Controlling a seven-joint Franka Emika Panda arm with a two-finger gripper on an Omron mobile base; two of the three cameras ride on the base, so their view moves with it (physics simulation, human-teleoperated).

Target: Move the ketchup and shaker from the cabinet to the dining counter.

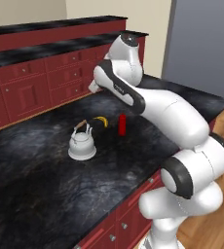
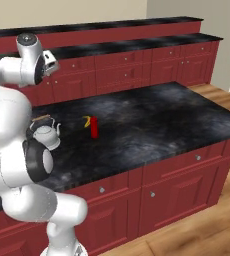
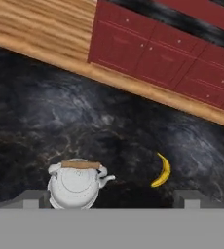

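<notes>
Our pincer (image 3: 111,197) hangs wide open and empty above the dark stone surface (image 1: 31,170). The ketchup (image 1: 122,124) stands upright on it, just beside the banana (image 1: 101,120) and near the kettle (image 1: 82,142). We judge the bottle light, smooth and slightly squashy, best taken around its middle. Kettle and banana crowd one side.

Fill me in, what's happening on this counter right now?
The slim red ketchup bottle stands upright on the black marbled dining counter, next to a small yellow banana and a silver kettle with a wooden handle. The white arm's two-finger gripper is open and empty, held above the counter and looking down at the kettle and banana. Nothing is being held, so the ketchup looks delivered; the shaker's step seems still to come.
</notes>
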